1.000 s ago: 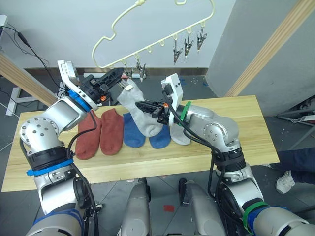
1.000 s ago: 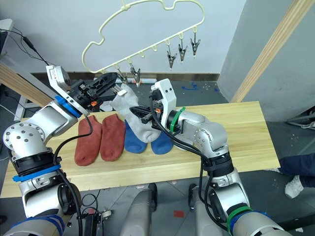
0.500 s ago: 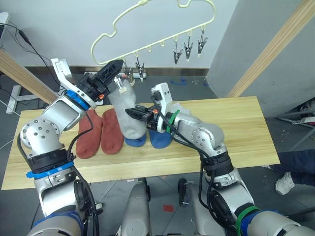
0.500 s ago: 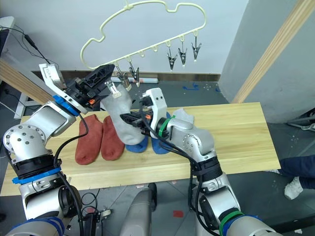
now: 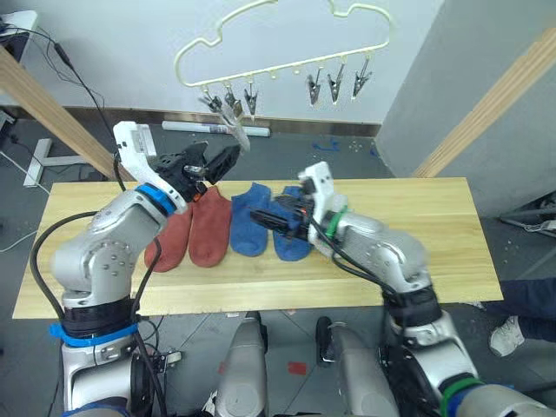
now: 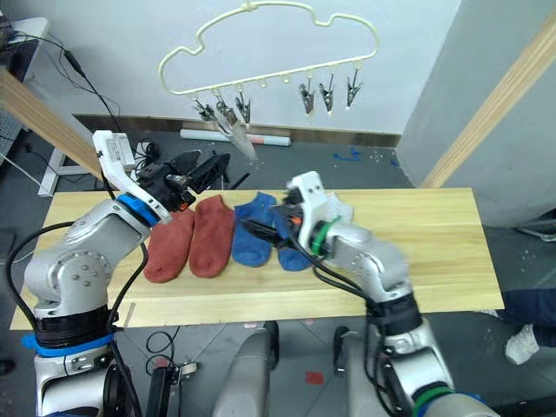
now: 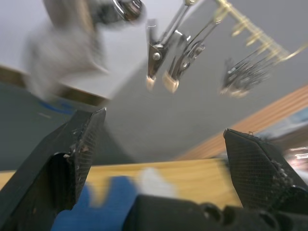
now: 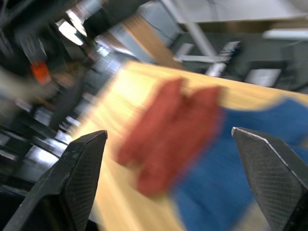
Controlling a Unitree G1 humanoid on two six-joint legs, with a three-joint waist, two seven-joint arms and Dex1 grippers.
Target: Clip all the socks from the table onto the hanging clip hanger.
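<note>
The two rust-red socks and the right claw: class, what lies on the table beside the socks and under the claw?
The two blue socks lie beside the rust-red socks and under the right claw, seen in the right eye view.

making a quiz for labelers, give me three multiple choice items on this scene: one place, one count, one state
1. Where do the rust-red socks lie?
A) on the table, to the robot's left of the blue socks
B) clipped up on a hanger
C) on the floor

2. How many blue socks lie on the table?
A) one
B) two
C) four

3. How is the left gripper?
A) shut on a sock
B) open, holding nothing
C) shut on a clip

Answers:
1 A: both lie flat on the planks beside the blue pair.
2 B: two lie side by side.
3 B: the left wrist view shows its fingers wide apart with nothing between them.
</note>
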